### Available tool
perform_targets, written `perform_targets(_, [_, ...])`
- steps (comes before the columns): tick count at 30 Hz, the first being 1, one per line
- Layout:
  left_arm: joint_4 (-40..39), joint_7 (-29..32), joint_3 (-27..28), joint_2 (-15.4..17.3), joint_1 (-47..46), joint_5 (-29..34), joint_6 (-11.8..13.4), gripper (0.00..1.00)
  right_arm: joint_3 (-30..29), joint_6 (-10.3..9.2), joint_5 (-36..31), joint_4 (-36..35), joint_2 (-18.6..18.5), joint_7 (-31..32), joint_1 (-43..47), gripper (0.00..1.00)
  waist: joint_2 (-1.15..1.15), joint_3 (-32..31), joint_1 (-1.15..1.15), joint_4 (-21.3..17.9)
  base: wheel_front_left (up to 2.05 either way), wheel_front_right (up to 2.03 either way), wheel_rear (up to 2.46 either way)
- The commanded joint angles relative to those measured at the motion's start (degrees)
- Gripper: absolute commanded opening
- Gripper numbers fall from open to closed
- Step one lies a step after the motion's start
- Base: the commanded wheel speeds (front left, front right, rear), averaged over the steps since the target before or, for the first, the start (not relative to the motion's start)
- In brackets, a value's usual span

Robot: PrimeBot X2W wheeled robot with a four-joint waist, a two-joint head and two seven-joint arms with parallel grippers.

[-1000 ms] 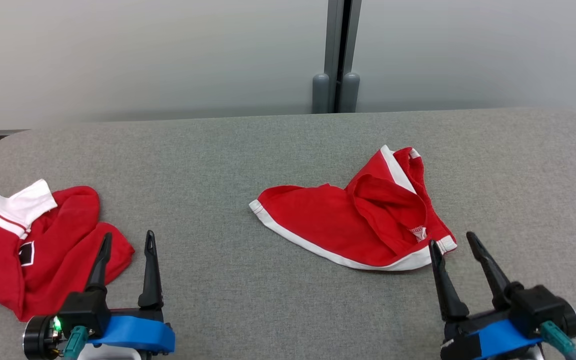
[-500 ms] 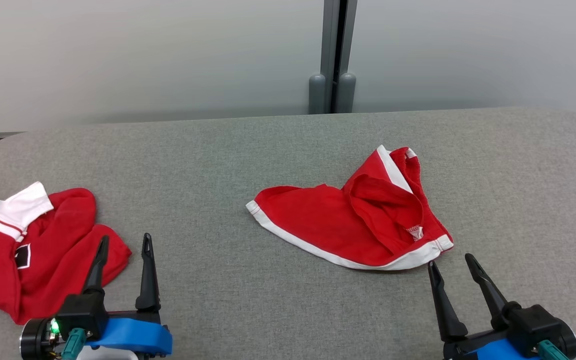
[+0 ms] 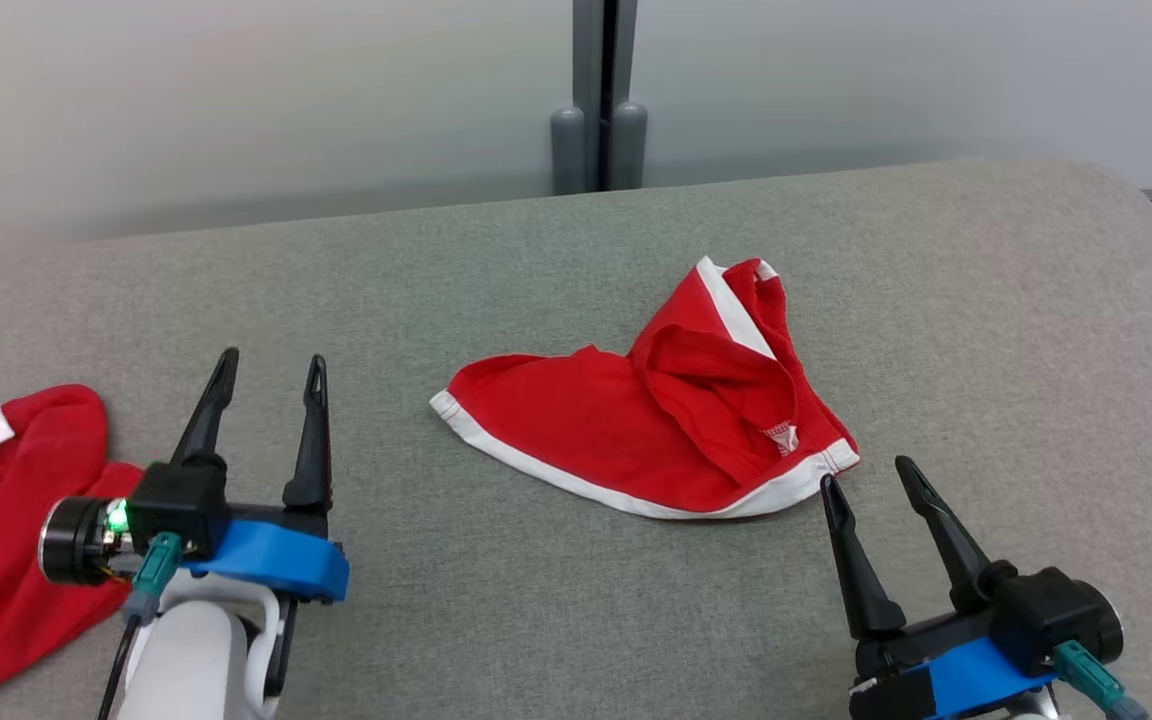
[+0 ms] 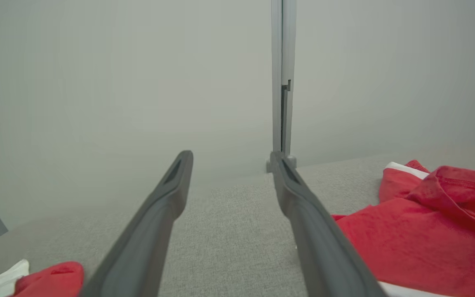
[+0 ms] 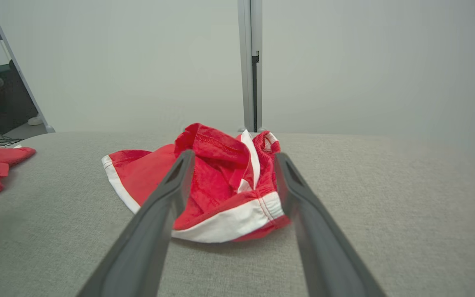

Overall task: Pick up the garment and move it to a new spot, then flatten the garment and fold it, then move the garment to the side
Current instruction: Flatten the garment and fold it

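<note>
Both sets of jaws spread, nothing gripped.
Right gripper (image 3: 865, 471) aims at the near right hem of the crumpled red white-trimmed shorts (image 3: 636, 440), lying mid grey felt tabletop (image 3: 536, 610), likely lining up the pick; left gripper (image 3: 273, 355) hovers well left.

1. The garment (image 3: 636, 430) I face is a pair of red shorts with white trim along the hem and one side.
2. It is crumpled: the left part lies spread out, and the right part is folded up into a raised hump.
3. It lies mid-surface (image 3: 386, 260), slightly right of centre, well apart from the far and right edges.
</note>
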Motion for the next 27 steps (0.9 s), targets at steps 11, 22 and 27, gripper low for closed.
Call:
perform_targets(11, [10.87, -0.15, -7.23, 3.58, -12.26, 0.07, -0.95, 1.00, 0.91, 0.01, 1.51, -1.45, 0.05, -0.21, -2.67, 1.00, 0.00, 5.51, 0.00, -4.76, 0.00, 0.00, 0.00])
perform_targets(22, [25.29, 0.46, -15.08, 5.69, -17.57, -3.19, -0.85, 1.00, 1.27, 0.01, 1.89, -1.08, 0.05, -0.21, -4.12, 1.00, 0.00, 7.90, 0.00, -7.22, 0.00, 0.00, 0.00])
perform_targets(27, [31.81, 0.54, -17.26, 5.82, -19.18, -4.99, -0.85, 1.00, 1.49, 0.01, 1.87, -0.40, 0.06, -0.21, -4.41, 1.00, 0.00, 7.91, 0.00, -8.27, 0.00, 0.00, 0.00])
